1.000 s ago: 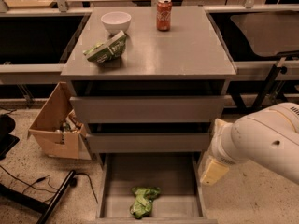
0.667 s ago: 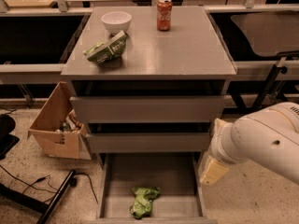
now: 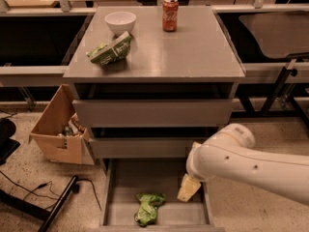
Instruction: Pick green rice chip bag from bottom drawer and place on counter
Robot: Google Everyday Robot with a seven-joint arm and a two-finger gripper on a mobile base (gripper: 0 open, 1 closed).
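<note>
jaws over bottom drawer [image 3: 130, 182], clear of green rice chip bag [image 3: 148, 208].

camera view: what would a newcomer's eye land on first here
The white robot arm reaches in from the right, its gripper hanging over the right side of the open bottom drawer. Next comes the bright green rice chip bag, lying crumpled on that drawer's floor, apart from the gripper. On the counter, a red soda can, a white bowl and a duller green bag stand out.
</note>
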